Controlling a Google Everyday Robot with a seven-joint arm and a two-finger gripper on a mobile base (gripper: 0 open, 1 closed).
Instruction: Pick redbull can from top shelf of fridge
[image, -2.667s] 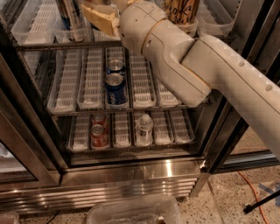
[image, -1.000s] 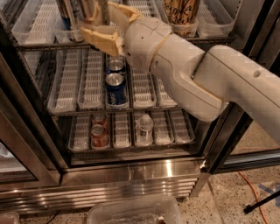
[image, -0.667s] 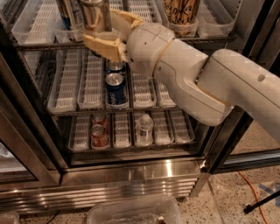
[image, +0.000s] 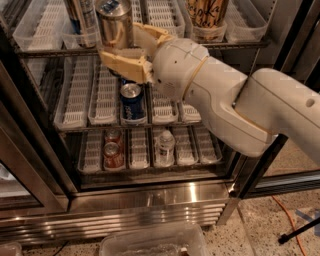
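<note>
Slim shiny metal redbull can (image: 115, 22), blue tab, is held up at the fridge (image: 150, 200) top shelf (image: 55, 51), in front of white slotted plastic trays (image: 40, 25). Smooth white arm (image: 240, 100) reaches in from the right; tan tool (image: 120, 42) fingers closed on the can.

I see the redbull can (image: 114, 22) held upright in my gripper at the front of the top shelf (image: 42, 30). It has a silvery body and a silver lid with a blue tab facing up at me. That shelf is the uppermost dark wire rack of the fridge (image: 150, 200), fitted with long white slotted lane trays with clear fronts. The fridge itself has a dark frame, a stainless steel base and more wire racks below. My gripper (image: 117, 40) is at the shelf's front edge with its tan fingers closed on the can. One finger is low across the can's foot and the other is against its right side. Both touch it.
</note>
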